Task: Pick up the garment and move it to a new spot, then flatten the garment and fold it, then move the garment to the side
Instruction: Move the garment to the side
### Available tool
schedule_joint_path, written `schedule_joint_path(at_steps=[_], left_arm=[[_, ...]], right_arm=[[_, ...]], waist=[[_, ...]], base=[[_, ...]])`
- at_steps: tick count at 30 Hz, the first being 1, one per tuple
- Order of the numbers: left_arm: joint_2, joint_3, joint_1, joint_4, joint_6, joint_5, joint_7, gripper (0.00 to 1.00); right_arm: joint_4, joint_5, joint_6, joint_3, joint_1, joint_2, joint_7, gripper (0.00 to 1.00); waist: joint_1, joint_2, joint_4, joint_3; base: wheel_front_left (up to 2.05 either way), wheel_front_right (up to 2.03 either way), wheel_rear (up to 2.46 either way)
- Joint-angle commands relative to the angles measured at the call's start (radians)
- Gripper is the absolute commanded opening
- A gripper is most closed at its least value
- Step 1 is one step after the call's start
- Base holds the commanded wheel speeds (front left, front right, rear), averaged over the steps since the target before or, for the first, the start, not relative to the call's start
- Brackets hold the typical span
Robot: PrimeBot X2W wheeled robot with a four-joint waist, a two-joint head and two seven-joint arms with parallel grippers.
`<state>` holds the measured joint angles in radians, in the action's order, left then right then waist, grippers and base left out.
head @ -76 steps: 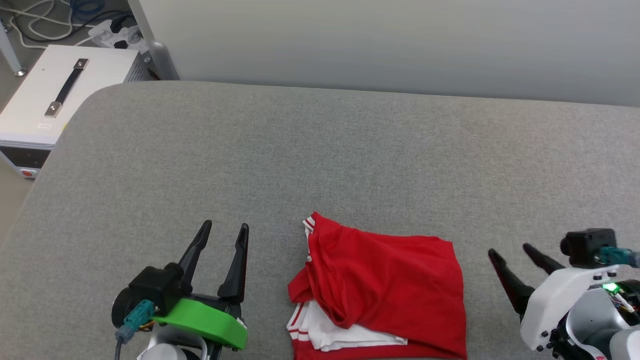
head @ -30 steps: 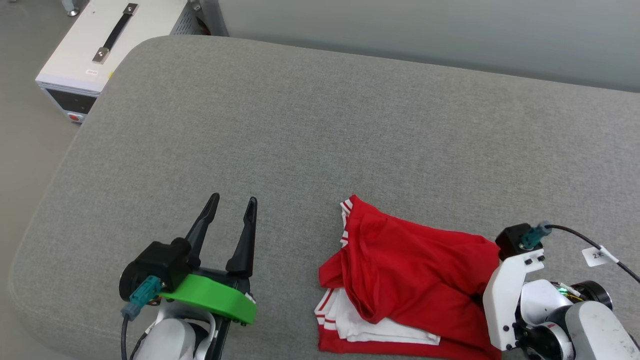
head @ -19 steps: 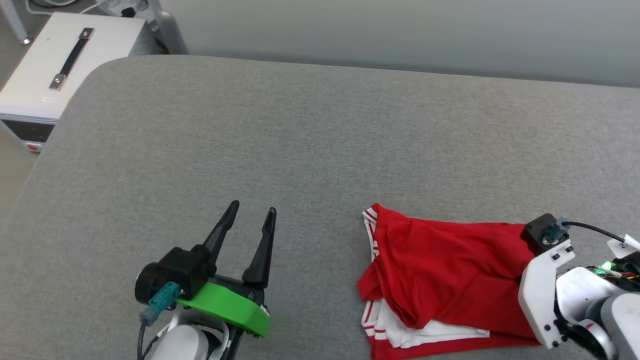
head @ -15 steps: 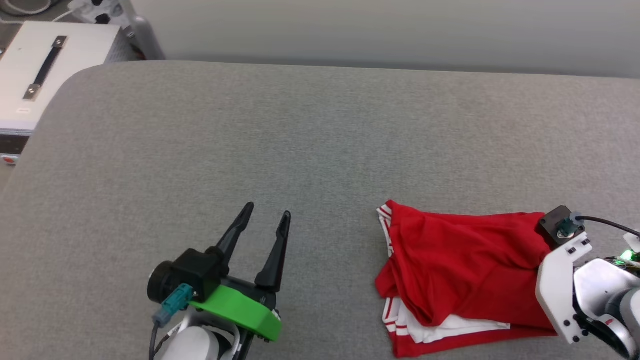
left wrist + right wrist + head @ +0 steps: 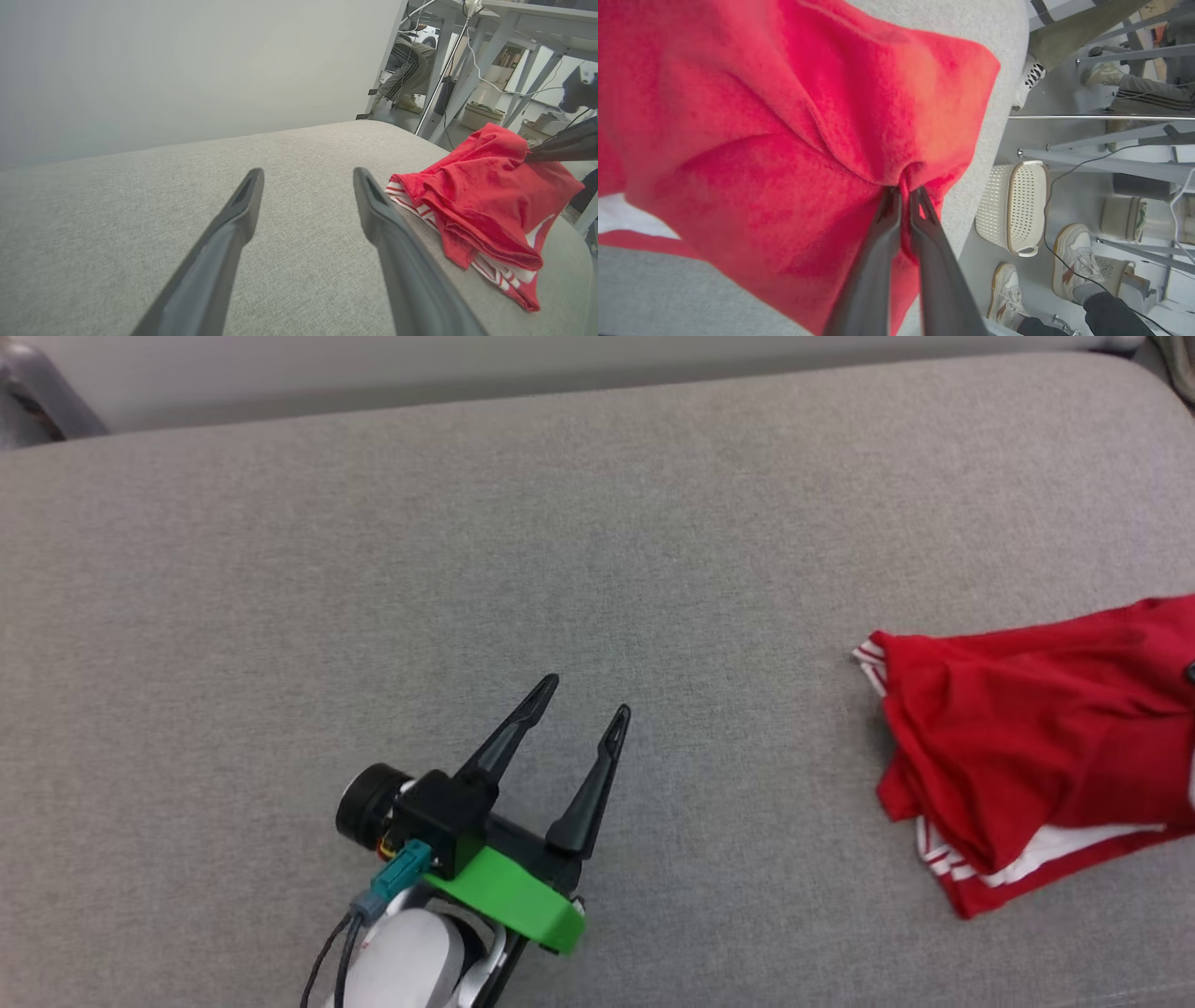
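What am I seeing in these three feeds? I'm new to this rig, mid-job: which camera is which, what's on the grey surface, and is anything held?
This is a two-armed robot; each arm ends in a gripper with two long dark fingers. The head view looks down from its head at a grey padded surface. The two wrist views look along each gripper's own fingers. The left gripper is open, holding nothing. On the surface lies the garment, a bunched red shirt with white striped trim, off to the right. In the right wrist view the right gripper is shut on a pinch of its red cloth.
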<state>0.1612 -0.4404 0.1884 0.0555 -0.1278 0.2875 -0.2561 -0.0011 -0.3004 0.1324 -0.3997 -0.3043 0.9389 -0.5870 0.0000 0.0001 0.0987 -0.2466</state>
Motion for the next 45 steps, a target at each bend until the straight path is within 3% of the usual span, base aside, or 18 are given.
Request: schedule_joint_path(at_steps=[1, 12, 20, 28, 29, 30, 31, 39, 45], left_arm=[[0.011, -0.007, 0.029, -0.009, -0.003, -0.011, -0.006, 1.0], [0.092, -0.082, 0.142, -0.085, -0.003, -0.047, -0.006, 1.0], [0.132, -0.078, 0.19, -0.137, -0.003, -0.052, -0.006, 1.0], [0.129, -0.074, 0.205, -0.167, -0.003, -0.056, -0.006, 1.0], [0.127, -0.073, 0.204, -0.168, -0.003, -0.057, -0.006, 1.0], [0.125, -0.073, 0.204, -0.168, -0.003, -0.057, -0.006, 1.0], [0.122, -0.072, 0.203, -0.167, -0.003, -0.056, -0.006, 1.0], [0.078, -0.053, 0.185, -0.146, -0.003, -0.044, -0.006, 1.0], [0.037, -0.003, 0.13, -0.103, -0.003, -0.019, -0.006, 1.0]], right_arm=[[0.021, 0.018, -0.002, 0.016, -0.034, 0.011, 0.034, 0.0], [0.309, 0.119, -0.002, 0.134, -0.211, -0.033, 0.271, 0.0], [0.482, 0.175, -0.002, 0.219, -0.286, -0.059, 0.331, 0.0], [0.557, 0.23, -0.002, 0.3, -0.328, -0.101, 0.365, 0.0], [0.564, 0.238, -0.002, 0.312, -0.333, -0.109, 0.37, 0.25], [0.567, 0.246, -0.002, 0.318, -0.336, -0.114, 0.375, 0.74], [0.572, 0.253, -0.002, 0.327, -0.338, -0.12, 0.379, 1.0], [0.559, 0.28, -0.002, 0.353, -0.333, -0.133, 0.39, 1.0], [0.45, 0.254, -0.002, 0.326, -0.318, -0.145, 0.437, 1.0]], waist=[[0.0, -0.0001, 0.098, -0.12], [0.0, -0.0001, 0.184, -0.309], [0.0, -0.0001, 0.167, -0.379], [0.0, -0.0001, 0.141, -0.411], [0.0, -0.0001, 0.137, -0.41], [0.0, -0.0001, 0.135, -0.407], [0.0, -0.0001, 0.132, -0.401], [0.0, -0.0001, 0.107, -0.296], [0.0, -0.0001, 0.078, -0.167]], base=[[0.0, 0.0, 0.0], [0.0, 0.0, 0.0], [0.0, 0.0, 0.0], [0.0, 0.0, 0.0], [0.0, 0.0, 0.0], [0.0, 0.0, 0.0], [0.0, 0.0, 0.0], [0.0, 0.0, 0.0], [0.0, 0.0, 0.0]])
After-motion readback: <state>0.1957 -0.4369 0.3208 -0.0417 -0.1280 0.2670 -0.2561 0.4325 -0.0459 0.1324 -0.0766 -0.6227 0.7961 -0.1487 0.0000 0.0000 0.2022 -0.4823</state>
